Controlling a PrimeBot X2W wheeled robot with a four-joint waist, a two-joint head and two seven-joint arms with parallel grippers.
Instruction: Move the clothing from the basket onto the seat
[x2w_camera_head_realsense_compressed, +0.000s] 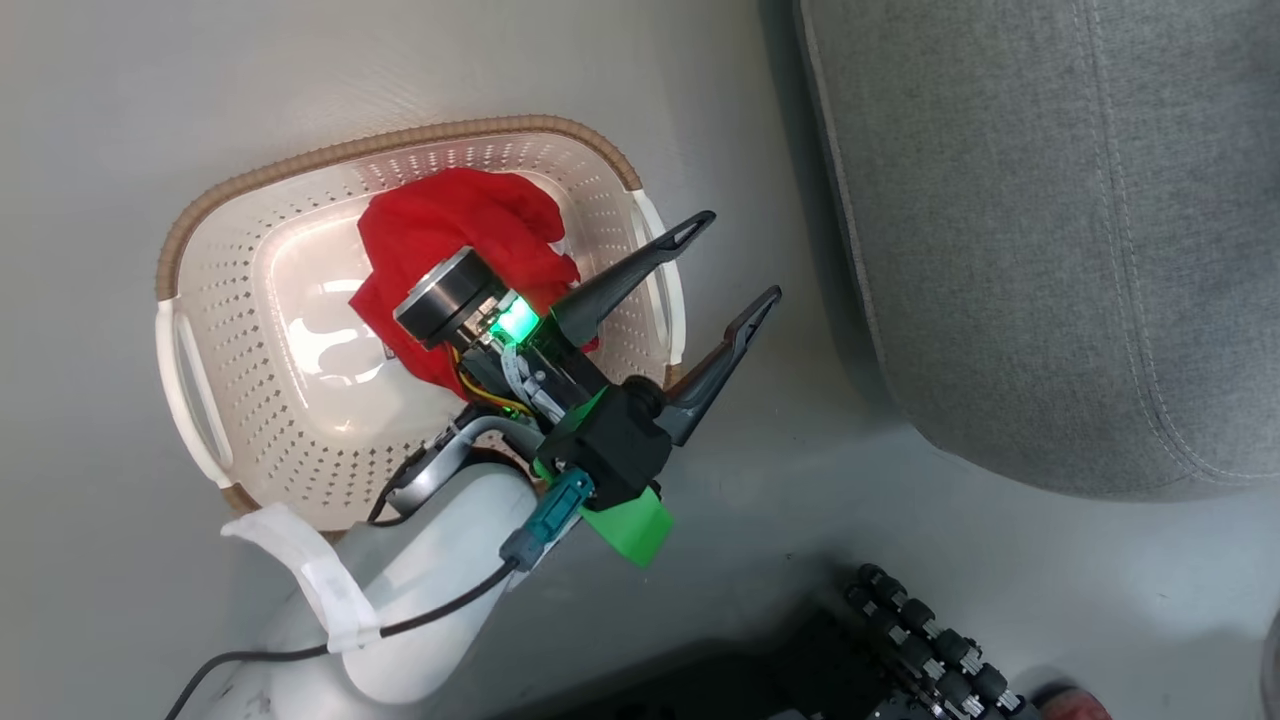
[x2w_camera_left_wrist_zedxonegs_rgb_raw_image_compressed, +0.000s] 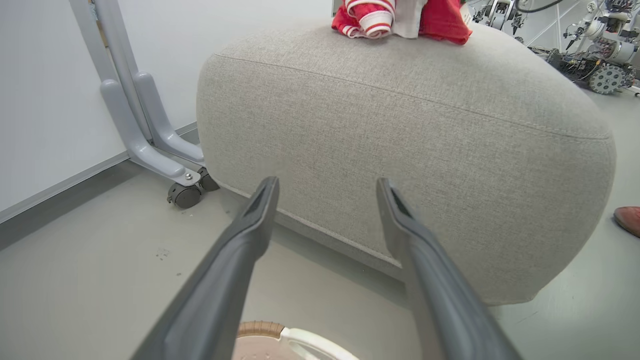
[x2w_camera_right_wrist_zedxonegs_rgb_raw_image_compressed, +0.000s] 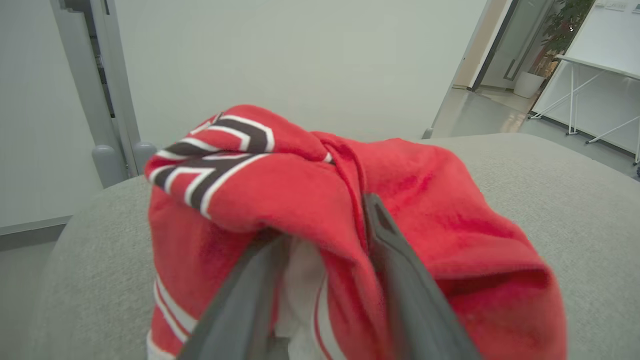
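One red piece of clothing (x2w_camera_head_realsense_compressed: 470, 220) lies crumpled in the cream basket (x2w_camera_head_realsense_compressed: 300, 165) on the floor. My left gripper (x2w_camera_head_realsense_compressed: 737, 257) hangs open and empty over the basket's right handle, pointing at the grey seat (x2w_camera_head_realsense_compressed: 1050, 200). In the left wrist view the open left gripper (x2w_camera_left_wrist_zedxonegs_rgb_raw_image_compressed: 326, 184) faces the seat's side (x2w_camera_left_wrist_zedxonegs_rgb_raw_image_compressed: 400, 125), with the basket's rim (x2w_camera_left_wrist_zedxonegs_rgb_raw_image_compressed: 260, 330) just below. Another red and white garment (x2w_camera_left_wrist_zedxonegs_rgb_raw_image_compressed: 400, 17) rests on top of the seat. In the right wrist view that garment (x2w_camera_right_wrist_zedxonegs_rgb_raw_image_compressed: 280, 200) lies on the seat (x2w_camera_right_wrist_zedxonegs_rgb_raw_image_compressed: 575, 200). My right gripper (x2w_camera_right_wrist_zedxonegs_rgb_raw_image_compressed: 325, 220) has its fingers parted, with folds of the fabric over and between them.
A grey wheeled stand (x2w_camera_left_wrist_zedxonegs_rgb_raw_image_compressed: 145, 130) stands by the wall, left of the seat. A person's shoe (x2w_camera_left_wrist_zedxonegs_rgb_raw_image_compressed: 627, 220) is on the floor at the seat's right. My dark wheeled base (x2w_camera_head_realsense_compressed: 930, 640) shows at the bottom of the head view. Other machines (x2w_camera_left_wrist_zedxonegs_rgb_raw_image_compressed: 605, 50) stand behind the seat.
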